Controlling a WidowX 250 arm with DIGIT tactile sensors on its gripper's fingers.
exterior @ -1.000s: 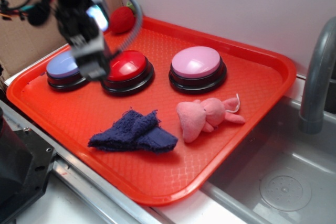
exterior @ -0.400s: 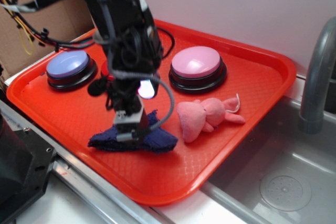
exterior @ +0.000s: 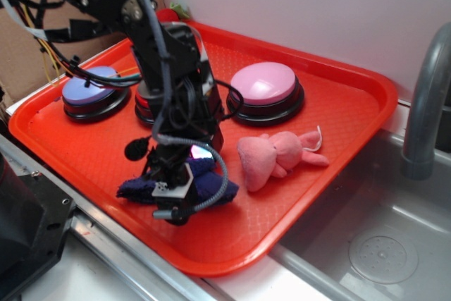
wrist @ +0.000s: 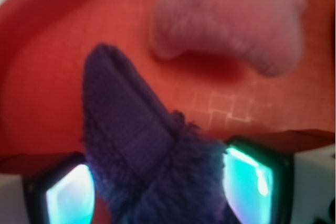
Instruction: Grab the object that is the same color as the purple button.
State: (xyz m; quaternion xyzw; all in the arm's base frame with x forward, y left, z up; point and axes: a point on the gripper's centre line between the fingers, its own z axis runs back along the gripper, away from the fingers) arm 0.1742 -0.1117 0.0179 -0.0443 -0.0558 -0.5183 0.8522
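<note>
The dark navy-purple rag [exterior: 210, 187] lies on the front of the red tray [exterior: 338, 111]. My gripper [exterior: 173, 194] is down on it. In the wrist view the rag [wrist: 142, 140] fills the gap between my two glowing fingertips [wrist: 71, 203], which stand wide apart on either side of it; the gripper [wrist: 160, 195] is open around the rag. The lavender-blue purple button [exterior: 88, 89] sits at the tray's back left, away from the gripper.
A pink dome button [exterior: 264, 82] stands at the back, and a red dome button [exterior: 144, 101] is mostly hidden by the arm. A pink plush toy [exterior: 271, 156] lies right of the rag. A red strawberry [exterior: 168, 13] is at the far corner. A sink [exterior: 380, 244] and faucet [exterior: 426, 103] are right.
The gripper came almost straight down from high above the rag onto it. The rag now sits between the fingers.
</note>
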